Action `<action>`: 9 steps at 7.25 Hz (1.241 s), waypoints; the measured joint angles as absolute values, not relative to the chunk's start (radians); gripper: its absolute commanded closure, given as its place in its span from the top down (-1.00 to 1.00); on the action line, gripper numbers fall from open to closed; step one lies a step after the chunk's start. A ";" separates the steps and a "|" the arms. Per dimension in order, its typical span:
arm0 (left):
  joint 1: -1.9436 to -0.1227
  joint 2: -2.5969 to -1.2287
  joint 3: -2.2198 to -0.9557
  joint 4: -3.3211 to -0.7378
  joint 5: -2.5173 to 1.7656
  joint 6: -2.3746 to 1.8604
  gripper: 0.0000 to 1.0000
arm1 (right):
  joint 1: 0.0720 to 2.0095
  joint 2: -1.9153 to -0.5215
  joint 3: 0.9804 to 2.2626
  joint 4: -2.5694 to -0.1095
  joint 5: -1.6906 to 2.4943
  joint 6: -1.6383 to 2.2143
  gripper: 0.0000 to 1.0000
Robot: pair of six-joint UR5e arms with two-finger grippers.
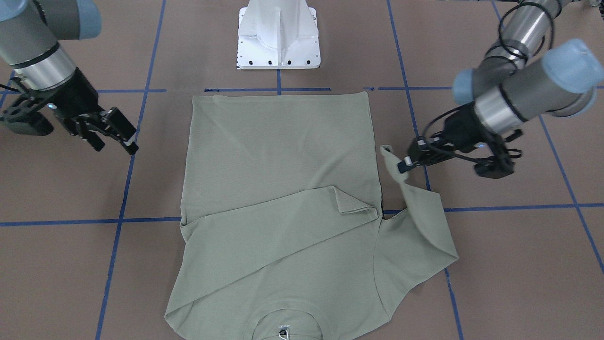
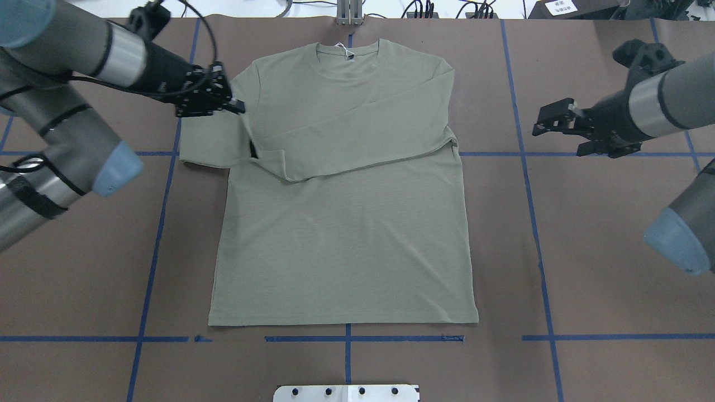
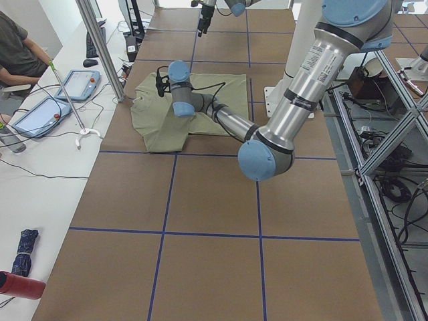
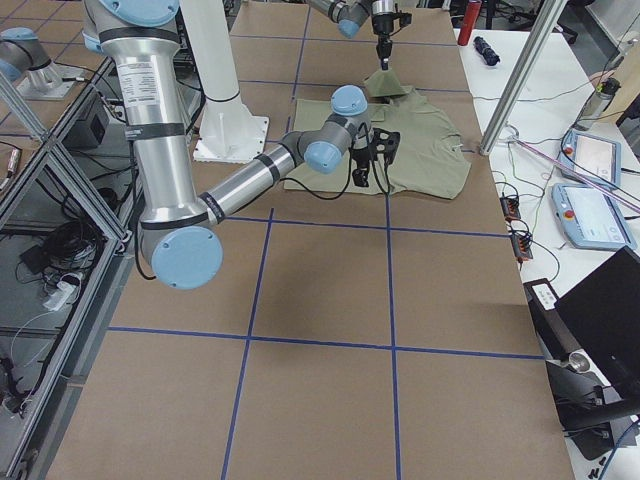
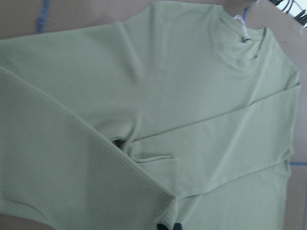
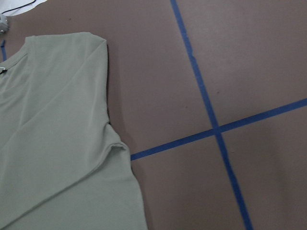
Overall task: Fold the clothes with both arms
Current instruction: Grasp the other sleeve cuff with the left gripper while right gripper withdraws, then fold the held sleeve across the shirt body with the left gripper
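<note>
The pale sage-green shirt [image 2: 346,223] lies flat on the brown table, collar and white hang tag [image 2: 349,53] at the far edge. One sleeve [image 2: 357,139] lies folded across the chest. My left gripper [image 2: 237,105] is shut on the cuff end of the other sleeve [image 2: 206,145] and holds it raised beside the shirt's side; the front-facing view shows the same left gripper [image 1: 403,165] pinching that sleeve [image 1: 420,226]. The left wrist view shows the held sleeve [image 5: 72,167] over the shirt body. My right gripper [image 2: 544,120] is open and empty, above bare table beside the shirt.
The white pedestal base [image 1: 278,38] stands at the robot's side of the table. Blue tape lines [image 2: 536,223] cross the brown surface. A side desk with tablets [image 3: 40,114] and a seated person [image 3: 17,47] lie beyond the collar end.
</note>
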State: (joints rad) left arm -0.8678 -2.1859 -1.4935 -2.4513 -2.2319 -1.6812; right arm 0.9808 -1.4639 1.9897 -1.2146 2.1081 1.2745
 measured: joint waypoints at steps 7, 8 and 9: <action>-0.476 -2.737 -0.947 -2.481 -1.616 -1.930 0.99 | 1.056 -1.551 1.960 -1.213 2.134 1.150 1.00; -0.469 -2.735 -0.962 -2.485 -1.607 -1.931 0.98 | 1.054 -1.535 1.953 -1.213 2.131 1.161 1.00; -0.468 -2.696 -1.037 -2.472 -1.623 -1.927 0.98 | 1.041 -1.507 1.949 -1.213 2.126 1.209 1.00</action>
